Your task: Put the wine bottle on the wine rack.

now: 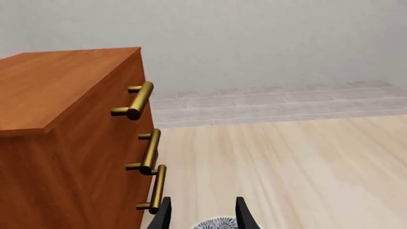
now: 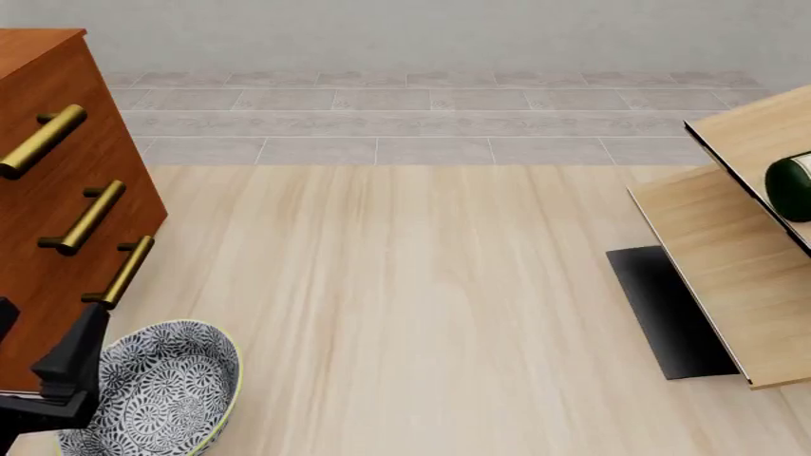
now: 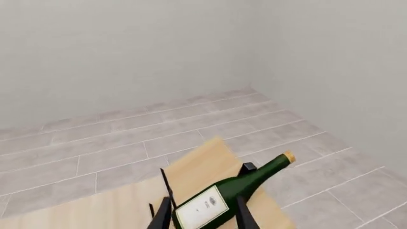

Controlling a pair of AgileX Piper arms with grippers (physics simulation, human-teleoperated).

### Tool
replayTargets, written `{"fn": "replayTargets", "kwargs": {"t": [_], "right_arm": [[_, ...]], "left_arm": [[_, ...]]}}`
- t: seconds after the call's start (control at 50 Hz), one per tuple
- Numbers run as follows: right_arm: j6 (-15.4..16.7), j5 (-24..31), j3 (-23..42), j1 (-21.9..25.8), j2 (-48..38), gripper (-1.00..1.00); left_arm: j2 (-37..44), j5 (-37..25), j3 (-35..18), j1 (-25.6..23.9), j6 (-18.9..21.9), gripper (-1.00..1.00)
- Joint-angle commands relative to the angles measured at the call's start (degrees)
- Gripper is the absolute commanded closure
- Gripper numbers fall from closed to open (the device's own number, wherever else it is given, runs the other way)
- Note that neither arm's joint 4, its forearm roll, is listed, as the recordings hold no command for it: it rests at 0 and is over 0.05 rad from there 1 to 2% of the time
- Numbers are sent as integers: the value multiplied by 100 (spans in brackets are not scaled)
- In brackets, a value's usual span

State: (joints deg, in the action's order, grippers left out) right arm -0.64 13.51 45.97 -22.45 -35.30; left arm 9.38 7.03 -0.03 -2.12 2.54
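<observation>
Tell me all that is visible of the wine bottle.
The bottle is dark green glass with a long neck, a tan cork and a white label. It lies tilted, neck pointing away, between the right tool's fingers, above the pale wooden rack. In the front view only its rounded base shows at the right edge, on the rack's slanted panels.

Plain grey wall (image 2: 419, 33), grey tiled floor (image 2: 431, 123), pale wood table (image 2: 405, 304), reddish-brown drawer cabinet (image 2: 51, 190)

Left pincer (image 1: 202, 214) parted, right pincer (image 3: 202, 214) parted.
</observation>
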Motion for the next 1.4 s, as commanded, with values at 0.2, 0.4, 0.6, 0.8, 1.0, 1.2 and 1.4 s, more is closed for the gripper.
{"fn": "replayTargets", "kwargs": {"t": [0.2,0.4,0.6,0.8,1.0,1.2,1.4], "right_arm": [[168,185,-552,579,842,-100],[244,403,-626,825,1200,-100],[251,686,-708,1038,1603,-100],[326,915,-845,1251,1967,-100],[408,1105,-955,1436,2348,-100],[640,1353,-1090,1543,2840,-100],[679,1515,-1324,1715,3346,-100]], "left_arm": [[-201,-169,-22,27,21,-100],[-382,-442,-214,41,29,-100],[-536,-715,-418,41,54,-100],[-748,-1070,-687,28,79,-100],[-913,-1477,-1078,-40,185,-100],[-933,-1554,-1183,-36,278,-100],[-924,-1750,-1369,-72,317,-100]]}}
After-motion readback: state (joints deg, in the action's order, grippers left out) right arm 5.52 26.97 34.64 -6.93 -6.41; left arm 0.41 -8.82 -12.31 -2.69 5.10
